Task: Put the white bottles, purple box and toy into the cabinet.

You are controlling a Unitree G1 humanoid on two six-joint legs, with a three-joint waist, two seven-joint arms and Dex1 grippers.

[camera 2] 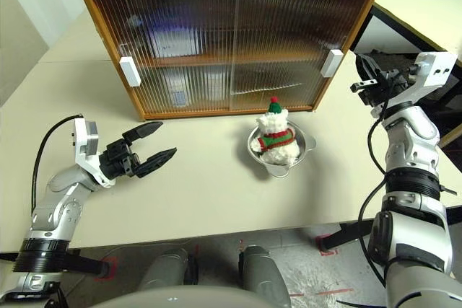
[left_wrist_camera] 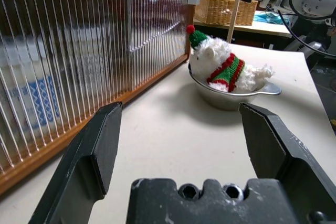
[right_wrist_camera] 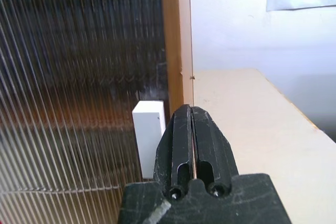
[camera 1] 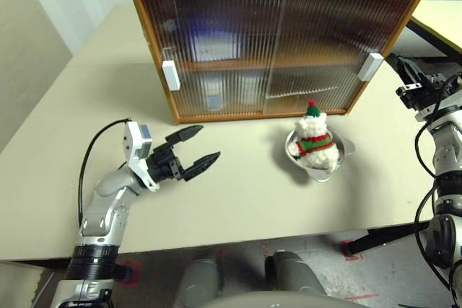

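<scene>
- Honey-brown wood frames the cabinet (camera 1: pixel 278 37), which is set at the 12 o'clock side of the table (camera 1: pixel 238 200); both ribbed sliding doors are seen drawn across.
- Blurred white and blue shapes are made out behind the left door; what they are cannot be told.
- The toy (camera 1: pixel 312 138) is seated in a metal bowl (camera 1: pixel 339 158) just in front of the cabinet.
- The left end effector (camera 1: pixel 193 149) is held at 8 o'clock, fingers apart, nothing between them.
- The right end effector (right_wrist_camera: pixel 191 129) is pressed together beside the white handle (right_wrist_camera: pixel 148 132) at 2 o'clock.
</scene>
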